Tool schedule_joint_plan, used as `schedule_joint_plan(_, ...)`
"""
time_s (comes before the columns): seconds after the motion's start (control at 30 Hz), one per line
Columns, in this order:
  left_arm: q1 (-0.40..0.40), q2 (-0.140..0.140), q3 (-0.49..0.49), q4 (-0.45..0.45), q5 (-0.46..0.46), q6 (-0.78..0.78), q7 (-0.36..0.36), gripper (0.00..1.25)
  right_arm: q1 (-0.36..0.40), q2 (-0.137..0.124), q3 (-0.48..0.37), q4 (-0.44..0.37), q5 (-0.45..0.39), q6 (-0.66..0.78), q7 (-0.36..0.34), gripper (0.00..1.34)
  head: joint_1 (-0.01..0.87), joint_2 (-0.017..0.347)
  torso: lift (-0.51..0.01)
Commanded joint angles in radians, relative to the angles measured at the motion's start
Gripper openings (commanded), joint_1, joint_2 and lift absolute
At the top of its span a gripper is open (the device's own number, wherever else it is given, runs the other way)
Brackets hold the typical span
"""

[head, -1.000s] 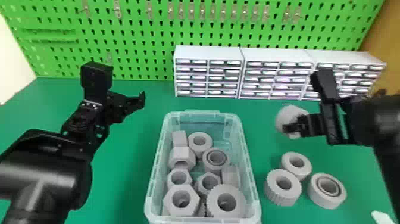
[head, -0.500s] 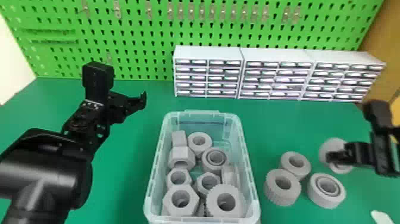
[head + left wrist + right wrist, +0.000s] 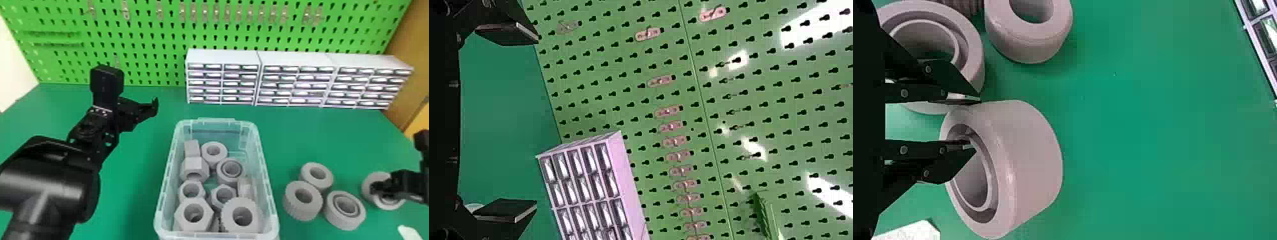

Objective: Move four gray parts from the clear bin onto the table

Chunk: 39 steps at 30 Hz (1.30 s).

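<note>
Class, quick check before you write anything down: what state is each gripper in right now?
Left gripper: open, holding nothing.
Right gripper: closed on the wall of a gray ring-shaped part, one finger in its hole, the other outside.

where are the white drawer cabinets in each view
Head view: drawer cabinets, along the pegboard at the back of the table.
Left wrist view: cabinets, cut off by the frame, before the pegboard.
Right wrist view: cabinets, in a corner, across from gray rings.
Shared landmark: the table.

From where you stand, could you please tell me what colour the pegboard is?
The pegboard is bright green, dotted with dark holes; it shows best in the head view.
</note>
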Motion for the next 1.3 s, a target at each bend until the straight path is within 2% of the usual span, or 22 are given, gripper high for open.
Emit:
schedule_joint_plan(0.0,-0.002,0.000,-0.003,0.000,0.000,0.000,0.000,1.12,-0.026,-0.010,0.028,0.009,0.007,0.001,0.000,0.11,0.686,0.026,-0.050)
schedule_joint_plan(0.17,-0.002,0.000,-0.003,0.000,0.000,0.001,0.000,1.12,-0.044,-0.016,0.058,0.027,-0.001,0.001,0.000,0.11,0.686,0.026,-0.050)
schedule_joint_plan(0.43,-0.002,0.000,-0.003,0.000,0.000,0.001,0.000,1.12,-0.058,-0.011,0.117,0.052,-0.007,0.001,0.001,0.11,0.686,0.026,-0.050)
schedule_joint_plan(0.87,-0.002,0.000,-0.003,0.000,-0.002,0.001,0.000,1.12,-0.063,-0.005,0.152,0.071,-0.016,0.001,0.000,0.15,0.686,0.026,-0.050)
schedule_joint_plan(0.97,-0.002,0.000,-0.003,0.002,-0.002,0.001,0.000,1.12,-0.066,-0.002,0.155,0.071,-0.008,0.001,0.001,0.32,0.686,0.026,-0.050)
schedule_joint_plan(1.1,-0.002,0.000,-0.003,0.000,-0.002,0.001,0.000,1.12,-0.069,0.000,0.167,0.071,0.001,0.001,0.001,0.75,0.686,0.026,-0.050)
schedule_joint_plan(1.17,-0.002,0.000,-0.003,0.000,-0.002,0.001,0.000,1.12,-0.069,0.000,0.170,0.071,0.001,0.001,0.001,0.82,0.686,0.026,-0.050)
schedule_joint_plan(1.27,-0.002,0.000,-0.003,0.000,-0.002,0.001,0.000,1.12,-0.070,0.001,0.170,0.071,-0.001,0.001,0.001,0.82,0.686,0.026,-0.050)
